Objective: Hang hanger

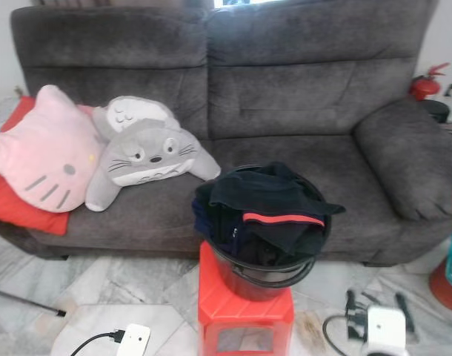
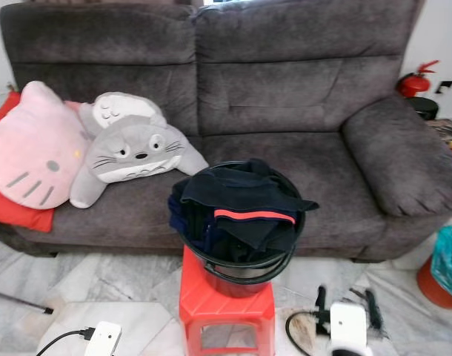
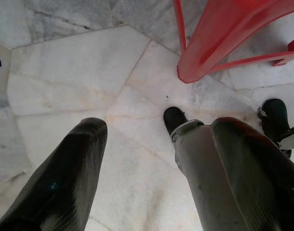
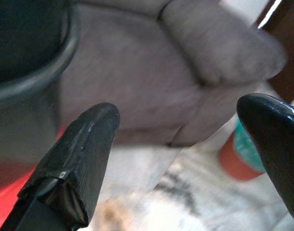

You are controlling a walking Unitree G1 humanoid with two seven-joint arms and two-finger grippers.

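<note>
A black bucket [image 1: 264,268] heaped with dark clothes [image 1: 267,204], one with a red stripe, stands on a red plastic stool [image 1: 241,311] in front of a grey sofa [image 1: 285,89]. My right gripper [image 1: 376,304] hangs low to the right of the stool, fingers spread and empty; in the right wrist view the right gripper [image 4: 180,108] is open beside the bucket wall [image 4: 26,82]. In the left wrist view my left gripper [image 3: 161,127] is open over the marble floor, near a leg of the stool [image 3: 219,43]. The left wrist [image 1: 135,340] sits low on the left.
A pink cat cushion [image 1: 44,152] and a grey plush toy [image 1: 148,152] lie on the sofa's left seat over a red cushion [image 1: 18,204]. A red extinguisher [image 1: 427,83] stands at the far right, an orange and teal container [image 2: 444,271] lower right. My own foot [image 3: 175,118] is below.
</note>
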